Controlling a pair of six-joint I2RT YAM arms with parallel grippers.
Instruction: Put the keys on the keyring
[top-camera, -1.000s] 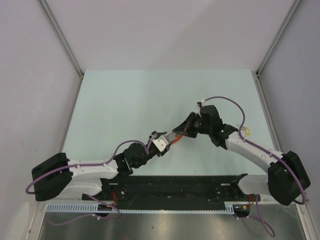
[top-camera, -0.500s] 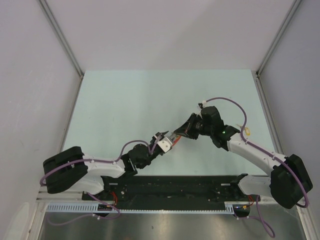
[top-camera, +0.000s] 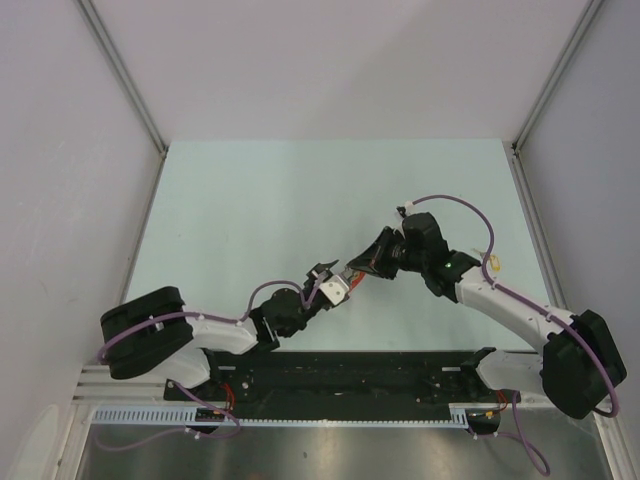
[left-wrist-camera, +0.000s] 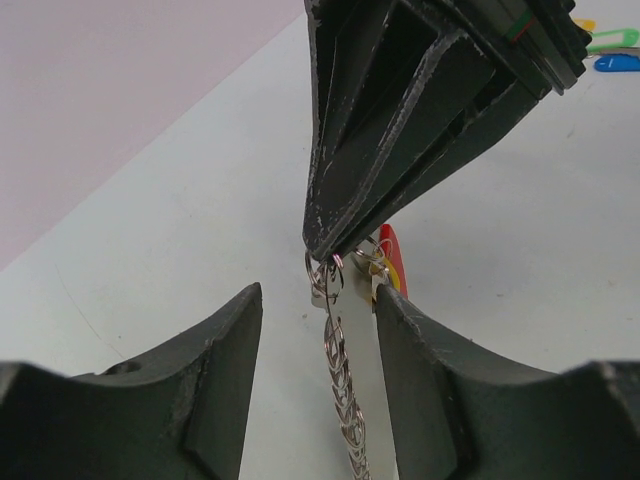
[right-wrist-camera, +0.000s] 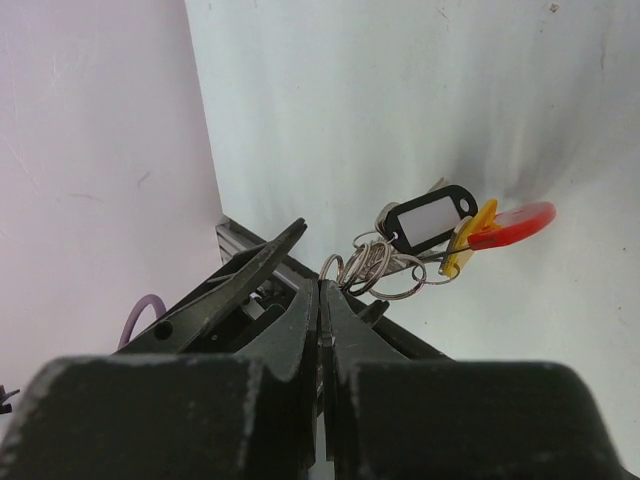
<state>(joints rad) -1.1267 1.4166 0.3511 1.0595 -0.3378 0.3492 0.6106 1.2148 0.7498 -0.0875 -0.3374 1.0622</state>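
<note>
The keyring (right-wrist-camera: 372, 268) is a cluster of thin silver rings that hangs in the air. A black-framed white tag (right-wrist-camera: 430, 219), a yellow tag (right-wrist-camera: 466, 240) and a red tag (right-wrist-camera: 512, 224) hang on it. My right gripper (right-wrist-camera: 322, 286) is shut on one ring of the cluster. In the left wrist view the rings (left-wrist-camera: 341, 372) hang edge-on between my left gripper's (left-wrist-camera: 319, 305) open jaws without touching either one. The right gripper's fingers (left-wrist-camera: 400, 130) come down from above. In the top view both grippers meet near the table's middle (top-camera: 345, 278). Loose keys with green (left-wrist-camera: 612, 40) and blue (left-wrist-camera: 616, 62) heads lie far off.
The loose keys show in the top view as a small yellow-white spot (top-camera: 492, 264) by the right arm's forearm. The pale green table (top-camera: 250, 200) is walled on three sides. A black rail (top-camera: 350, 375) runs along the near edge.
My left arm has shifted slightly and its gripper has stayed beside the right gripper's tips. The right gripper has barely moved, still pinching the ring.
</note>
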